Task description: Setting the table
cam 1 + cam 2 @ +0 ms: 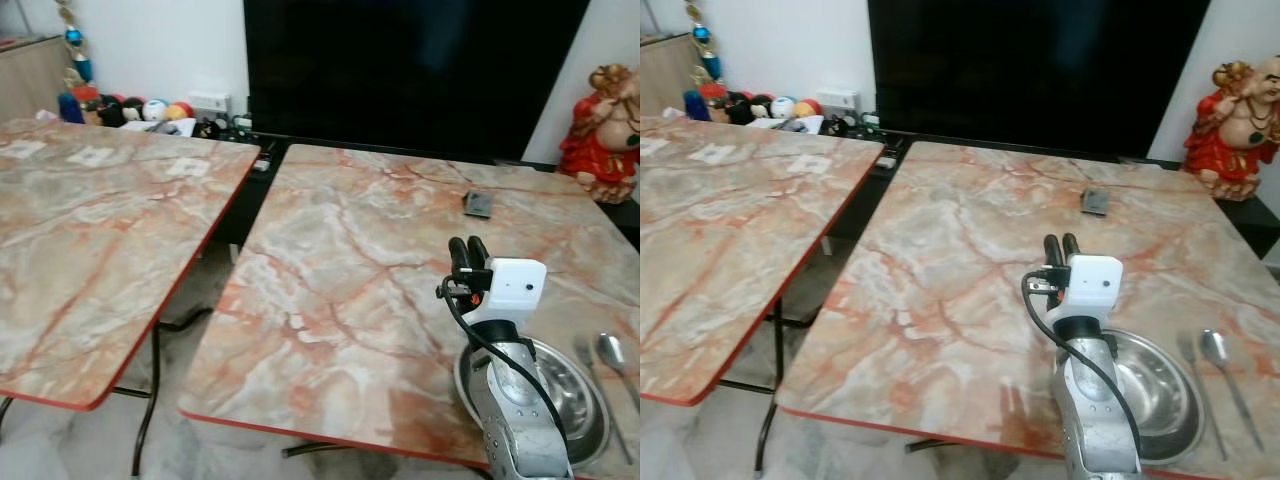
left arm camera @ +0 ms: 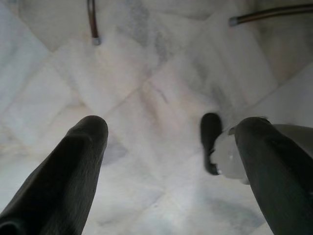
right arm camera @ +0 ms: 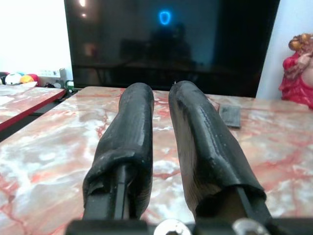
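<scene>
A steel bowl [image 1: 1160,395] sits at the near right corner of the marble surface [image 1: 960,270], partly behind the robot's silver right arm. Just beside the bowl, toward the right edge, a fork [image 1: 1200,395] and a spoon [image 1: 1228,375] lie side by side, handles pointing toward the robot. The right end effector [image 1: 1062,243] is raised above the surface just beyond the bowl, its two black fingers [image 3: 137,137] drawn nearly together with only a thin gap between them, and nothing is held in it. The left end effector [image 2: 166,147] hangs over the pale tiled floor [image 2: 146,98] with its fingers spread wide and nothing between them. Farther out on the surface lies a small dark flat object [image 1: 1095,201]. A second marble surface [image 1: 90,230] stands to the left across a gap. Beyond are a large black screen [image 1: 1040,70] and, at far right, a red figurine [image 1: 1240,120].
</scene>
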You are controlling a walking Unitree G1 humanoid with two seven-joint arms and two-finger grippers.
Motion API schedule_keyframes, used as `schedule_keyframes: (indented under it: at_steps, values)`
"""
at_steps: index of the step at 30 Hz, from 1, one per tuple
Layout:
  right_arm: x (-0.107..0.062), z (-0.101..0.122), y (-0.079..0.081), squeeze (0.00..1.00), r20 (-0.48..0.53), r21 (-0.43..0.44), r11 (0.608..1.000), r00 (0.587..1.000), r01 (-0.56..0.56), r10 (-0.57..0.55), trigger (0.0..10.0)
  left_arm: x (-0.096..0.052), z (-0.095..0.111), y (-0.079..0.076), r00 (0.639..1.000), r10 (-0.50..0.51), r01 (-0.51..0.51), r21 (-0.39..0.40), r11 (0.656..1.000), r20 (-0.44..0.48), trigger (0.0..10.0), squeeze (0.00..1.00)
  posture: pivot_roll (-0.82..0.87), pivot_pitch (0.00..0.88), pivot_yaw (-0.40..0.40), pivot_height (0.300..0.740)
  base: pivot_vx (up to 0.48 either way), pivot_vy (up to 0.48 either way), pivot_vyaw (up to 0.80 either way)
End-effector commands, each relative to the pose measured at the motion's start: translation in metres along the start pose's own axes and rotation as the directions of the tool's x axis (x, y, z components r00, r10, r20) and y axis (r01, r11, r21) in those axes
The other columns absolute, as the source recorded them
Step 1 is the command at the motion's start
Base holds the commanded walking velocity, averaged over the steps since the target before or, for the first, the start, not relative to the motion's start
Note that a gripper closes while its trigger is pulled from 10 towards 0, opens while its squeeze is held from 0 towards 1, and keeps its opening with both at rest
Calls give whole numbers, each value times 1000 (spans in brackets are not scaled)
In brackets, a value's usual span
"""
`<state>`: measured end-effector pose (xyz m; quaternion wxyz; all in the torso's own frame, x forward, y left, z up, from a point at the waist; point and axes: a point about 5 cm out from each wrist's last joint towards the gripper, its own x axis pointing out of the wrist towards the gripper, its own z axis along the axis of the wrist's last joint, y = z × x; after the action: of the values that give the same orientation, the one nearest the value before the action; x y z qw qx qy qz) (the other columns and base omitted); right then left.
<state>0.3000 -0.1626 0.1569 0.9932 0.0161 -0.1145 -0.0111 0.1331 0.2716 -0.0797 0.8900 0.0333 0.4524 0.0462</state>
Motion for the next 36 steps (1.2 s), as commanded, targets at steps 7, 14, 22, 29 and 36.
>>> schedule_keyframes:
  at_steps: [7,14,22,29,36]
  values:
    - [-3,1,-4,0,-1,-11,1000,1000,8,-8,10000,0,-2,-3,1000,-6,6,-9,1000,-5,10000,0,-13,0,-24,740,0,336,0]
    - [-5,2,1,0,-1,-17,1000,1000,-17,17,10000,0,-2,-3,1000,-7,7,-8,1000,-6,10000,0,-14,0,-21,740,0,334,0]
    - [-7,2,6,0,-3,-18,999,999,-35,35,10000,0,-1,-3,1000,-9,9,-6,1000,-6,10000,0,-14,0,-20,740,0,336,0]
    - [-10,0,10,0,-10,-22,998,999,-51,50,10000,0,-1,-3,1000,-12,12,-3,1000,-8,10000,0,-16,0,-18,740,0,334,0]
    - [-14,-3,12,0,-25,-18,998,998,-54,53,10000,0,-2,-2,1000,-13,13,2,1000,-9,10000,0,-16,15,-13,740,0,334,0]
